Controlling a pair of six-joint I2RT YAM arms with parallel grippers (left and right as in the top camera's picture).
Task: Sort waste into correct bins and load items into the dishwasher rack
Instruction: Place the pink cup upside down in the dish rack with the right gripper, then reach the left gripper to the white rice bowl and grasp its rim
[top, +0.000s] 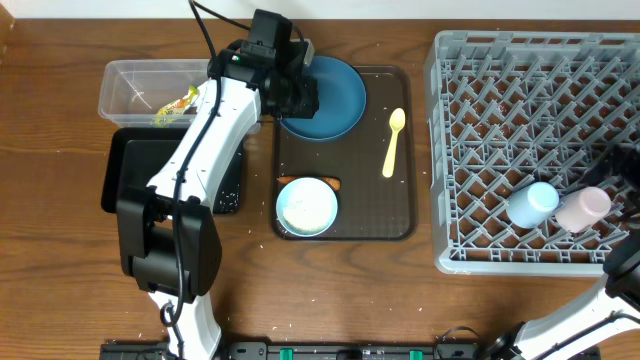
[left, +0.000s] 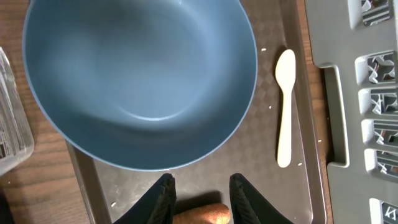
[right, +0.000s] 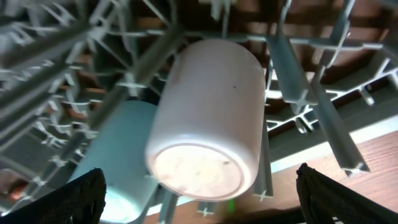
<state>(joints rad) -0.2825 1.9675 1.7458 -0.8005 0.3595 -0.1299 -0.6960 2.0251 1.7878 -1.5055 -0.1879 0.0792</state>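
My left gripper (top: 298, 95) (left: 202, 180) hangs open and empty over the left rim of the big dark-blue bowl (top: 335, 95) (left: 140, 81). Between its fingers I see the orange carrot (left: 208, 214) lying below on the brown tray, beside the small pale-blue bowl (top: 306, 207). The yellow spoon (top: 393, 142) (left: 285, 106) lies to the right of the big bowl. In the dishwasher rack (top: 520, 100) the pink cup (top: 583, 209) (right: 208, 118) and the light-blue cup (top: 532, 203) (right: 112, 155) lie side by side. My right gripper (right: 199, 177) stands wide open just behind the pink cup's base.
The brown serving tray (top: 370, 215) sits between the bins and the rack. The clear tub (top: 130, 85) at the far left holds a yellow-green wrapper (top: 175, 105). The black tray (top: 135, 175) lies in front of it with rice grains (top: 228, 190) at its right edge.
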